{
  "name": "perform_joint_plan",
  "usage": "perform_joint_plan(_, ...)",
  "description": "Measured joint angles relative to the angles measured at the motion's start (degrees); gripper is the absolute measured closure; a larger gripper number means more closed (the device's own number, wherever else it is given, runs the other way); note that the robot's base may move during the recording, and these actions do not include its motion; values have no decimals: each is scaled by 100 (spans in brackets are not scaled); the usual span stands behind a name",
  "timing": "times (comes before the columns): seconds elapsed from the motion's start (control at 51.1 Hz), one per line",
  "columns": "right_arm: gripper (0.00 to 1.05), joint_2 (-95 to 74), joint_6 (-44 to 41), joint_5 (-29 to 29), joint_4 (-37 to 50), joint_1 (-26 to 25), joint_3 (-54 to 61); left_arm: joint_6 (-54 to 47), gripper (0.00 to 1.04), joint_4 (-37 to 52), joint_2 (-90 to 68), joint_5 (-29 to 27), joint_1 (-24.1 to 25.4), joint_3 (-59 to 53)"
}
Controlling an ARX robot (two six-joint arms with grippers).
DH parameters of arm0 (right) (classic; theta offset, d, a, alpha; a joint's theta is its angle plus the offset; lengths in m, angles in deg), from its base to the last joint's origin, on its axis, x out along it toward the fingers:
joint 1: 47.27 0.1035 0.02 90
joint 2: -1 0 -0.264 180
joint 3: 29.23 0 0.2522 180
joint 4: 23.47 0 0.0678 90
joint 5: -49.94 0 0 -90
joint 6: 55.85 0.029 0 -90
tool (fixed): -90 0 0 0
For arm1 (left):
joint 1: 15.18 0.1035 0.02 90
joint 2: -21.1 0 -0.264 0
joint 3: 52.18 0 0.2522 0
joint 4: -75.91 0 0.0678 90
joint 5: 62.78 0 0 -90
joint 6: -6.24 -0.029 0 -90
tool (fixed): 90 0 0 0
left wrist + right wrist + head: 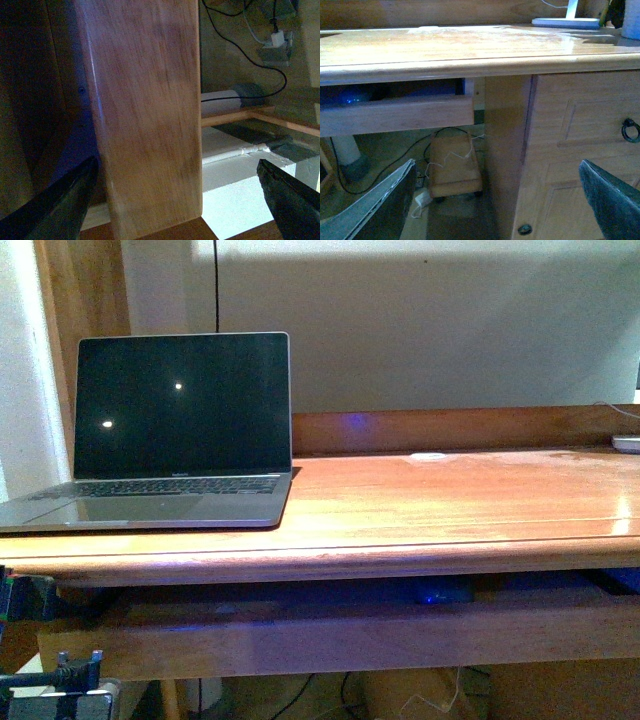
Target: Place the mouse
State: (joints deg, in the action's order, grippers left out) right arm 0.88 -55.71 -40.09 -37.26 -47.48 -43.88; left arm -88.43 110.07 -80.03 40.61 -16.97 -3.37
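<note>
Front view. Open laptop (180, 430) on the left side of the wooden desk (450, 500), screen dark with two tiny light spots. Small flat white disc (428, 456) far back on the desk, near the back rail. Another white thing (627, 443) at the far right edge. Under the desk top, a pull-out shelf (330, 635) with a dark shape (443, 592) and a little blue glow on it. Too dim to tell if that shape is the mouse, so cannot tell where the mouse is.

Left wrist view. Wide open left claw (176, 165), holding nothing. Two dark fingers (55, 200) far apart, with the thick wooden front of the pull-out shelf behind the gap. White plug (276, 40) and black wires further back.

Right wrist view. Wide open right claw (497, 162) too, holding nothing, dark fingers (615, 200) far apart. Beyond it, the front of the desk with the pull-out shelf and the blue glow inside. Cupboard door with a dark ring handle (631, 130). Small brown stool (454, 167) on the floor under the desk. Flat white base (565, 22) on the desk top.
</note>
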Motion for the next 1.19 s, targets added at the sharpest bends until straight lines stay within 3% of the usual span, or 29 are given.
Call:
perform_joint_plan(0.509,7,0,0,0,0,2,0,584,8,-874,-111,289,-157,448)
perform_joint_plan(0.803,7,0,0,-2,0,0,0,1250,8,-2669,380,411,-393,785)
perform_joint_plan(1.194,7,0,0,0,0,0,0,2052,8,-4035,1056,669,-1071,717)
